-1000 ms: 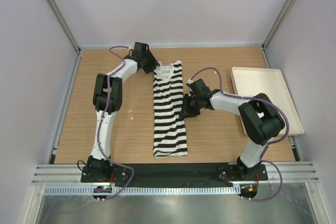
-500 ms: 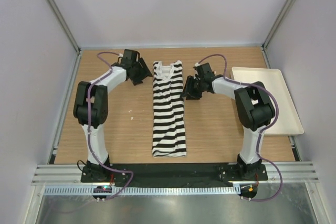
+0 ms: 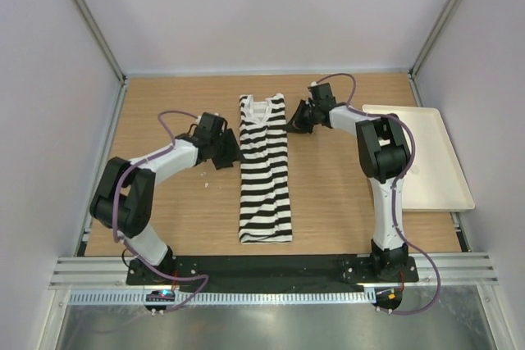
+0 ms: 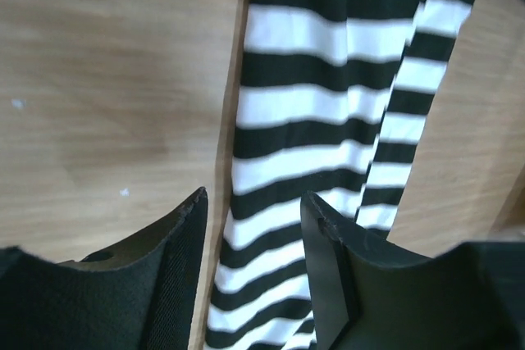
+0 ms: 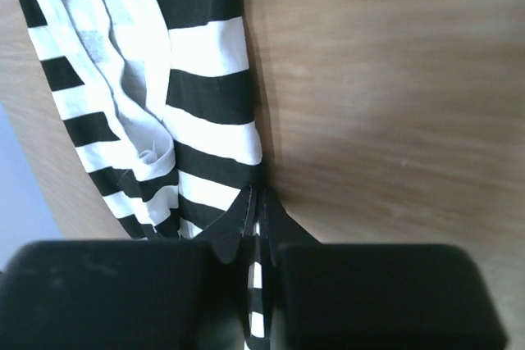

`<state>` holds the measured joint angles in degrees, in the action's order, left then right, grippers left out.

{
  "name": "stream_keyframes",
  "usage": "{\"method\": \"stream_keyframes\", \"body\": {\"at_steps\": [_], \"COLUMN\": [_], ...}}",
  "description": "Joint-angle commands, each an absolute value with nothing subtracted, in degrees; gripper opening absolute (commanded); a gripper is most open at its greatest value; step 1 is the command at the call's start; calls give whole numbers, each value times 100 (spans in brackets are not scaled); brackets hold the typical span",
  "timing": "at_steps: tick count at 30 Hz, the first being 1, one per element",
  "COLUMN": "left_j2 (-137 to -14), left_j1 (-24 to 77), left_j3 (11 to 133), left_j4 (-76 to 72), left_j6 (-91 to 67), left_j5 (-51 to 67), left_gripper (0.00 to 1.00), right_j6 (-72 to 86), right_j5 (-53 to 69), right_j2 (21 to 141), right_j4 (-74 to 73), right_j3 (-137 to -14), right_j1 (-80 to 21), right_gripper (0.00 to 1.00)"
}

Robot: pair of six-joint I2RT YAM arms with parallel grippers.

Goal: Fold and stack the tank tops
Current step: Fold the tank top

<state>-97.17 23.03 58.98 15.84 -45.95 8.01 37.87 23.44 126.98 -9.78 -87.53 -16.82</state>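
On the left side of the table, the left arm lies low and folded, its elbow pulled back toward the near edge and its forearm reaching in toward the centre. The left gripper sits just beside the left edge of the tank top, roughly a third of the way down its length. Seen from the wrist, its fingers stand apart, one over bare wood and the other over the stripes. The cloth's edge runs between them and they hold nothing.

The right arm stands taller and is stretched far forward, with its forearm angled back toward the centre. The right gripper is at the right edge of the tank top, up near the neckline end. From its own wrist view the two fingers are drawn almost together right on that edge, pinching the cloth. A sliver of stripe shows in the slit between them.

The tank top lies flat as a long narrow strip down the middle of the table, neckline at the far end and hem toward the arm bases. Bare wood flanks it on both sides. A white tray lies along the right side, well apart from the cloth, and the right arm's upper links stand between the two.
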Motion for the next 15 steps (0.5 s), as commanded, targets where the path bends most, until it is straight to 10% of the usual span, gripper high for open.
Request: {"method": "stream_keyframes", "body": {"at_steps": [1,7,11,15], "left_j2": [-9064,-8106,-7745,-7462], "left_j1": [2355,2627,2909,3322], "left_j3": [5503,4808,4624,4412], "left_j4": [1406,1625,1924,2074], "left_j6": [-4526,-4500,-4509,-4667], "left_j5": [677,361,220,132], "left_gripper": [50,48,47,47], "right_j6": [4139,4464,4456,4123], "right_j5": [2127,1934,2144,2083], "right_j2": [12928,13042,13043,12403], "right_j4": [-678,-177,-281,-404], "right_j3": [-9044,-9008,-9159,-8606], "right_j1": [-1574,-1293,-1266,-1266], "right_gripper": [4,2,38,45]}}
